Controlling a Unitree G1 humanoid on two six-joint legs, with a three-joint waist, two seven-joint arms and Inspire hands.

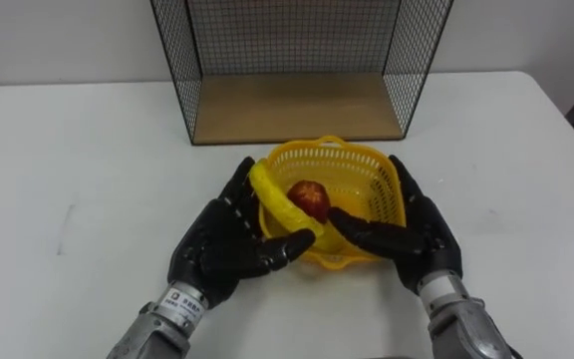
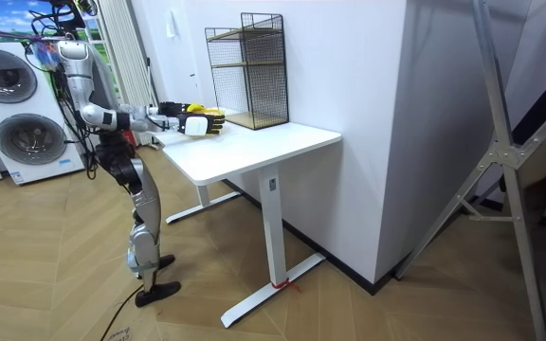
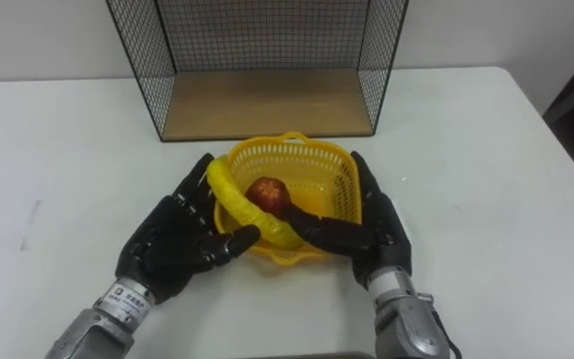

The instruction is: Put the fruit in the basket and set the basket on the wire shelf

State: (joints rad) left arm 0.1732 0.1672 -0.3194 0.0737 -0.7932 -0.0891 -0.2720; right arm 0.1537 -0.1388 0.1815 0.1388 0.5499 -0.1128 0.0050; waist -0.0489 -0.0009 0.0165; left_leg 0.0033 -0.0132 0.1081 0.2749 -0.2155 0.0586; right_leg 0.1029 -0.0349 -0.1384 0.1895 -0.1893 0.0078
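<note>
The white surface (image 1: pixel 68 150) carries everything you need to check. The wire shelf (image 1: pixel 297 105) stands at its far edge, open side facing the robot, its wooden floor bare. The yellow basket (image 1: pixel 367 175) sits just in front of the wire shelf's opening, centred on it, near but not touching.

Your left hand (image 1: pixel 222 244) lies against the basket's left wall and your right hand (image 1: pixel 417 234) against its right wall. The fingers of both are extended flat along the walls, and the thumbs reach in across the front rim. It is a two-sided clamp, not a closed grasp. Whether the basket is off the surface, I cannot tell.

The banana (image 1: pixel 282 204) lies across the basket's left rim, its long axis running diagonally away from the wire shelf. The apple (image 1: pixel 310 197) rests inside, beside it.

Judgement: the fruit is loaded. The remaining move is straight ahead into the wire shelf, both hands equally near. Watch the overhanging banana at the left mesh wall.
</note>
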